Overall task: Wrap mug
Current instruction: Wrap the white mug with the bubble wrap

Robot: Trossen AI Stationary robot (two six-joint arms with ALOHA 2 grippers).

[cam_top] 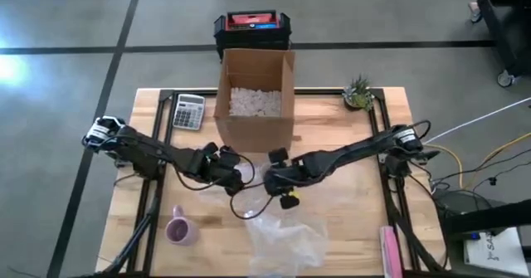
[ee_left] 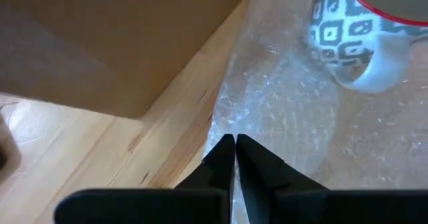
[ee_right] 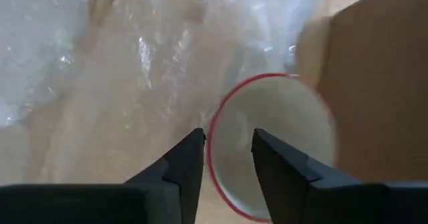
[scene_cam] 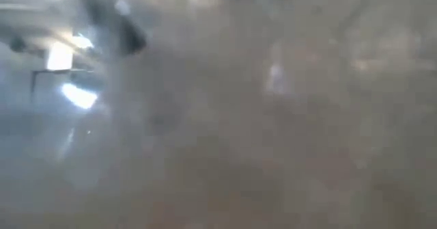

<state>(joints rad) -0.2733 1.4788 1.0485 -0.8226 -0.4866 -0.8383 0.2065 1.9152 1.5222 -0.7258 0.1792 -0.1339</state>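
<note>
Rigid, breakable mug: right gripper fingers apart astride its rim; left gripper fingers together on limp, slippery bubble wrap.

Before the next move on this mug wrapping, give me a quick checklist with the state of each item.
1. Mug resting on wrap: ok.
2. Left gripper jaws shut on the wrap's edge: ok.
3. Right gripper holding the mug: not ok, jaws open astride its red rim.
4. Clearance from box beside the mug: cannot tell.
5. Low view usable: not ok, blurred and fogged over.
</note>
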